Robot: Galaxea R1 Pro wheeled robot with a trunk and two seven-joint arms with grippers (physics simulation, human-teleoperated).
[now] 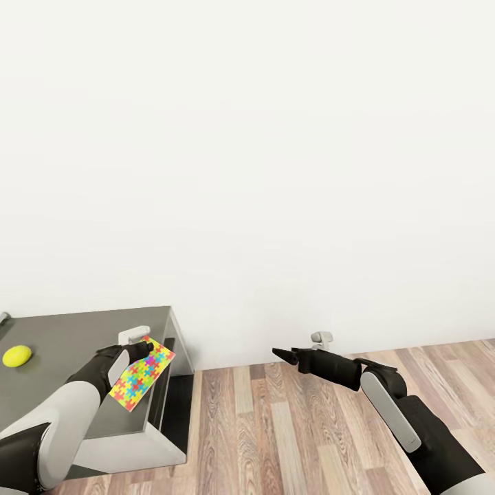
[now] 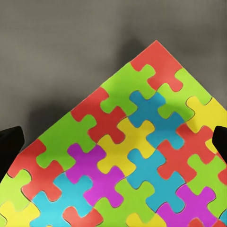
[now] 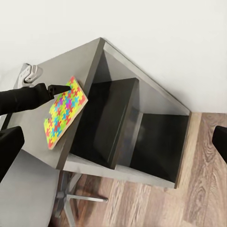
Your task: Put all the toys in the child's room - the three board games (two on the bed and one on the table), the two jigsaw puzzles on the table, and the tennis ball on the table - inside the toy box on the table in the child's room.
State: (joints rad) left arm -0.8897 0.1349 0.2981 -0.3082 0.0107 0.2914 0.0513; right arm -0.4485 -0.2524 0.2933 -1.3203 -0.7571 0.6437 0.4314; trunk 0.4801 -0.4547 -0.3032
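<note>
A multicoloured jigsaw puzzle [image 1: 142, 376] [image 2: 127, 161] [image 3: 64, 113] rests tilted at the right edge of the table's dark grey wing [image 1: 75, 326] [image 3: 61, 64], partly overhanging it. My left gripper [image 1: 144, 348] [image 2: 113, 142] [image 3: 59, 88] stands at the puzzle's far corner. Its fingers [image 2: 10, 142] are spread wide on either side of the puzzle's face, open. The tennis ball [image 1: 17, 355] lies on the table to the left. My right gripper [image 1: 283, 355] [image 3: 113, 146] hangs open over the floor, away from the table. The toy box, board games and bed are out of view.
The small pale grey part behind the puzzle is the camera on my left gripper. Dark open shelves [image 3: 118, 127] sit under the tabletop, with a star-shaped chair base [image 3: 78, 198] beside them. Wood-plank floor [image 1: 275, 426] spreads right; a white wall lies ahead.
</note>
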